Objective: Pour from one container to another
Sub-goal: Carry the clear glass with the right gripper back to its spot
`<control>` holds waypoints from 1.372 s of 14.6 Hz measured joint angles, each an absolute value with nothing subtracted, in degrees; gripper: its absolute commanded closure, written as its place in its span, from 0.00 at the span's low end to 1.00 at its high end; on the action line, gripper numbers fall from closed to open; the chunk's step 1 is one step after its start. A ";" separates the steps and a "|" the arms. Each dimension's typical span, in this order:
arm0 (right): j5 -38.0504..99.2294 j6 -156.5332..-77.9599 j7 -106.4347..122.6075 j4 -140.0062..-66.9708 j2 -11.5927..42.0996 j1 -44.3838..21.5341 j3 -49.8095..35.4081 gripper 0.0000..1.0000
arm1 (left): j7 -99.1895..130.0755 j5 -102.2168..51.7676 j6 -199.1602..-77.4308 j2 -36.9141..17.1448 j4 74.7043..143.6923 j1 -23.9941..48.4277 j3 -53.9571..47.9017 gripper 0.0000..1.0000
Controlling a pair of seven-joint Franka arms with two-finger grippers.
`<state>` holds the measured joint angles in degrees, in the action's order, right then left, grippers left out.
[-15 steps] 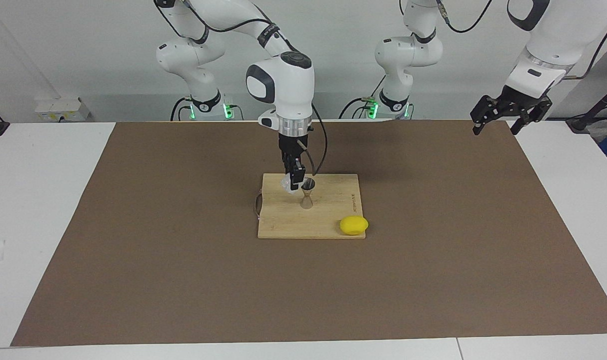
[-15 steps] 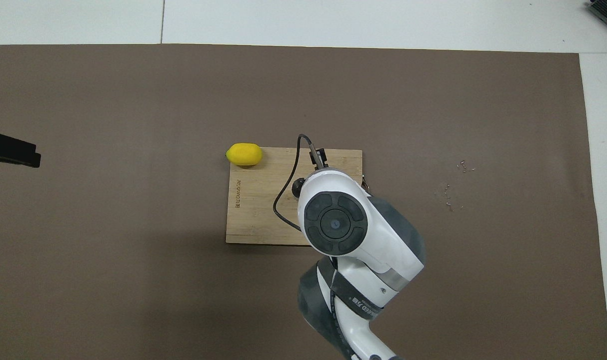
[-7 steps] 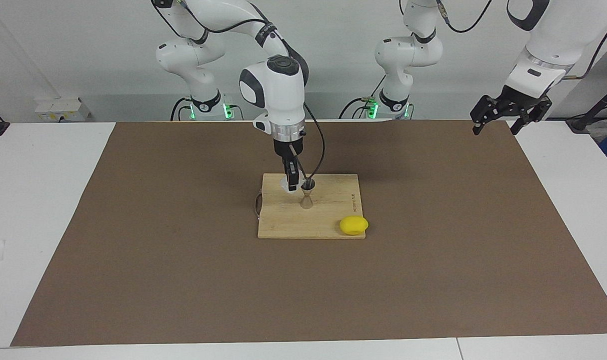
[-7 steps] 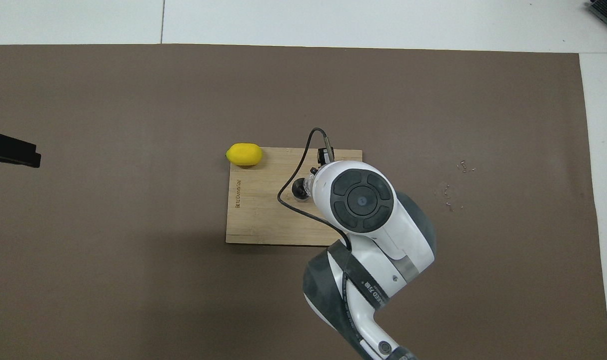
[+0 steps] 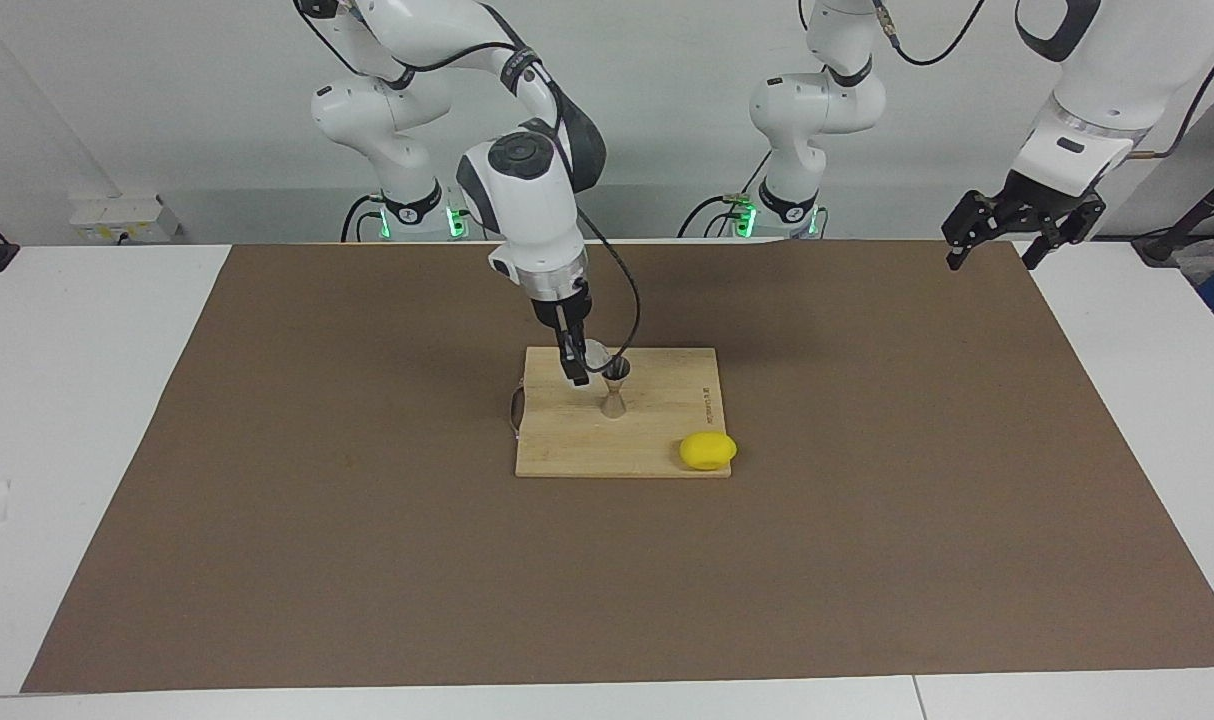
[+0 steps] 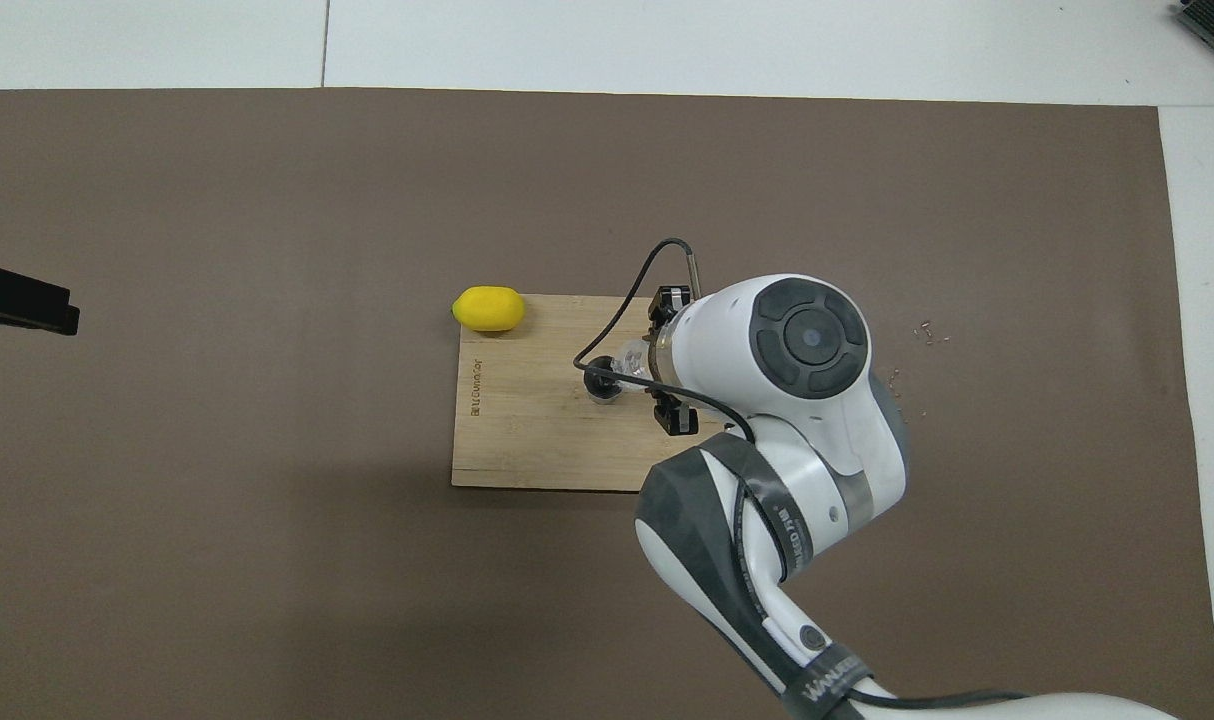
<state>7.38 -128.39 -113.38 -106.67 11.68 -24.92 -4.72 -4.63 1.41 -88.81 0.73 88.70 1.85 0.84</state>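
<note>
The metal jigger (image 5: 616, 391) stands upright on the wooden cutting board (image 5: 657, 440); it also shows in the overhead view (image 6: 599, 383). My right gripper (image 5: 586, 362) is shut on the small clear glass cup (image 5: 596, 354) and holds it tipped sideways, its mouth right at the jigger's top cone. From above, the right gripper (image 6: 636, 362) and the cup (image 6: 630, 358) sit beside the jigger. I cannot see any contents. My left gripper (image 5: 991, 260) waits open and raised over the mat's corner at the left arm's end.
A yellow lemon (image 5: 708, 450) lies at the board's corner farthest from the robots, toward the left arm's end; it also shows from above (image 6: 488, 308). The board (image 6: 517, 440) rests on a brown mat (image 5: 367, 560). Small specks (image 6: 907, 385) lie on the mat toward the right arm's end.
My right wrist has tilted and its hand has stayed nearly in place, tipping the cup over toward the jigger. The left arm has not moved.
</note>
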 measured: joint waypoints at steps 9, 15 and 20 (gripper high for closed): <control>29.56 -128.39 -94.69 -111.83 11.92 -12.42 -4.57 1.00 | -4.63 1.53 -88.82 0.78 88.70 1.70 1.01 0.00; 42.14 -128.03 -74.96 -118.23 11.93 -2.83 -4.52 1.00 | -4.63 1.53 -88.82 0.80 88.70 1.69 0.99 0.00; 44.48 -121.04 -65.21 -119.36 12.11 5.56 -4.51 1.00 | -4.62 1.53 -88.83 0.80 88.70 1.69 0.98 0.00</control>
<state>44.48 -121.04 -65.21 -119.36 12.11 5.56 -4.51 -4.62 1.53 -88.83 0.80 88.70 1.69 0.98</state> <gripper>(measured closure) 0.498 0.000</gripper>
